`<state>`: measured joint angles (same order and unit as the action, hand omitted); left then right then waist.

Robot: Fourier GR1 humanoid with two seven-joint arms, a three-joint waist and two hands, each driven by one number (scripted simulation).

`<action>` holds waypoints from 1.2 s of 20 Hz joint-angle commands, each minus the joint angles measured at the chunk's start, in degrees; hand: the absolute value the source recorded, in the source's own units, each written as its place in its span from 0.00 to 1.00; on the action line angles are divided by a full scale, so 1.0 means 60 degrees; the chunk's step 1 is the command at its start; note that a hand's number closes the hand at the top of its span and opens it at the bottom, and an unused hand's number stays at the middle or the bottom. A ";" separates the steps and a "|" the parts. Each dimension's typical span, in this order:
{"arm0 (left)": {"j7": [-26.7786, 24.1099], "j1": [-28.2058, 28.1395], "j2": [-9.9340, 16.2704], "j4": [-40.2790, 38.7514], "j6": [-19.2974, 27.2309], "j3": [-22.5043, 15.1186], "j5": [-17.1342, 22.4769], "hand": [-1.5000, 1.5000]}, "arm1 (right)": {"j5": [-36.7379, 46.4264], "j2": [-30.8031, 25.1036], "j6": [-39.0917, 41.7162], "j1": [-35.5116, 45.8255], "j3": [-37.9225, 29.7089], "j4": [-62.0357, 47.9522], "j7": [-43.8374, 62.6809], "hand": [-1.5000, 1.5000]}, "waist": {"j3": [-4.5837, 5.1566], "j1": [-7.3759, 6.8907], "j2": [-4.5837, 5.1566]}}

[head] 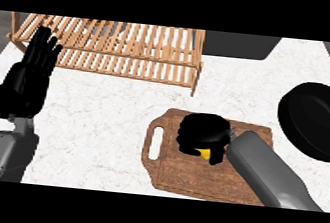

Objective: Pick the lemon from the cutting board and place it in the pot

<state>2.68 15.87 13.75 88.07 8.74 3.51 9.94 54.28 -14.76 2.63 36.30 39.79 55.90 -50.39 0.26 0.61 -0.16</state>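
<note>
From the head view I see my right hand (204,132) curled over the small yellow lemon (204,153) on the brown wooden cutting board (191,179), near centre. The round black pot (317,120) sits to the right, well apart. My left hand (31,70) rests open at the left edge, fingers up.

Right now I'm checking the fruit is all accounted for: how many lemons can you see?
1. The lemon sits on the wooden cutting board, mostly covered by the right hand curled over it; only a yellow sliver shows. Another could be hidden under that hand.
</note>
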 commanded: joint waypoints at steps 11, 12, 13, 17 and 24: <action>-0.0030 -0.0300 0.0159 -0.0026 0.0106 0.0257 -0.0037 0.50 | -0.0759 -0.0470 -0.2509 0.1552 -0.5614 -0.2065 0.9737 1.00 | 0.0078 0.0468 -0.0138; -0.0026 -0.0238 0.0147 -0.0036 0.0093 0.0260 -0.0007 0.50 | -0.0603 -0.0531 -0.2864 0.1777 -0.5828 -0.2121 1.0457 1.00 | 0.0082 0.0420 -0.0103; 0.0007 -0.0223 0.0195 0.0072 0.0058 0.0227 -0.0024 0.50 | -0.0469 -0.0503 -0.3209 0.2022 -0.6008 -0.2144 1.1136 1.00 | 0.0068 0.0216 -0.0146; -0.0051 -0.0157 0.0080 0.0045 0.0005 0.0040 -0.0072 0.50 | 0.0743 -0.0976 -0.4496 0.2992 -0.6417 -0.2352 1.4112 1.00 | 0.0094 0.0021 -0.0077; 0.0046 0.0017 -0.0072 0.0086 -0.0094 -0.0203 -0.0054 0.50 | 0.3977 -0.1194 -0.5014 0.4504 -0.5912 -0.3154 1.9595 1.00 | 0.0046 -0.0380 0.0022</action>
<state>2.74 15.58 13.84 88.53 8.16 3.12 9.92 68.91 -21.99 -25.47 59.10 3.01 39.22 50.20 0.69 -0.66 -0.28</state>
